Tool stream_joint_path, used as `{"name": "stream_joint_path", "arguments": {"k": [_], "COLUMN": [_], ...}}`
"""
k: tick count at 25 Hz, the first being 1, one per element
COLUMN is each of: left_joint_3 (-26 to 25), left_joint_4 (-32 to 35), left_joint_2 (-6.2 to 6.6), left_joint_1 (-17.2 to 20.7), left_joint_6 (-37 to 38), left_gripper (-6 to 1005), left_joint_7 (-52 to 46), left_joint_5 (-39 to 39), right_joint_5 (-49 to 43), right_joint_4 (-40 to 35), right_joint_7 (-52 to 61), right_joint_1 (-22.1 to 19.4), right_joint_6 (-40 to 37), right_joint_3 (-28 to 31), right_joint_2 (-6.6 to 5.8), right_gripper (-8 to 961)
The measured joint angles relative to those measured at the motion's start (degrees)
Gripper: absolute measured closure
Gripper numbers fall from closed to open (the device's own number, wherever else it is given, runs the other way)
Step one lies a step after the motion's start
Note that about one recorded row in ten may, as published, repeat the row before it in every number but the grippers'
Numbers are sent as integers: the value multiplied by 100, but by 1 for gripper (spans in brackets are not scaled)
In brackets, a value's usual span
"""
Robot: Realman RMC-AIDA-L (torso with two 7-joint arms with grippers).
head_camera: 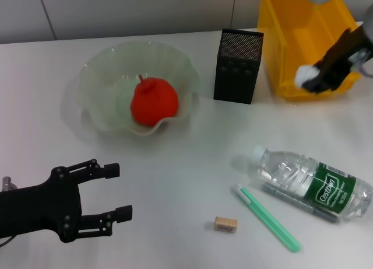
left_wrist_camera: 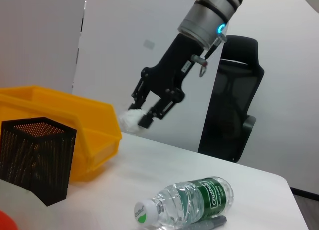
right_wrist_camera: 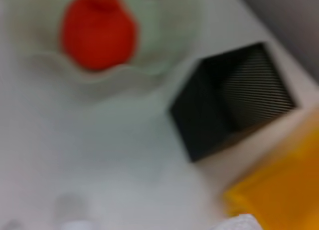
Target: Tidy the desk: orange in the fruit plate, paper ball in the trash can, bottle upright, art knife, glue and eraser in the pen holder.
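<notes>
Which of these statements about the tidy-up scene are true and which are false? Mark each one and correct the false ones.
1. The orange sits in the fruit plate. True.
2. The bottle stands upright. False: it lies on its side.
3. The right gripper holds the paper ball by the trash can. True.
4. The eraser is inside the pen holder. False: it lies on the desk.
5. The left gripper grips the eraser. False: it is open and empty.

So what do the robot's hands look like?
Both are black. The left gripper has two thin, jointed fingers with bolts on a flat black frame. The right gripper has similar black fingers, a silver round wrist above with dark bands, and a small blue light.
</notes>
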Motion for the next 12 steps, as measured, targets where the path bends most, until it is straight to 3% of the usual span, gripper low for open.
{"name": "stream_joint_path", "arguments": {"k": [7, 9, 12], "left_joint_3": [-1, -1, -1], "left_joint_4": [-1, 0, -1], "left_joint_2": [-21, -40, -67], "left_joint_1": [-17, -18, -23], "left_joint_6": [34, 35, 9], "left_gripper": [156, 156, 156], "left_joint_7": [-32, -28, -9], "left_joint_5": [-33, -37, -38], "right_joint_5": [-59, 246, 564], "right_joint_4": [449, 875, 1243], "right_joint_7": [-148, -519, -783], "right_joint_1": [-228, -303, -309], "right_joint_6": [1267, 1958, 2381], "right_joint_3": [507, 739, 885], "right_joint_2": [-45, -30, -28], "right_gripper": [552, 553, 553]}}
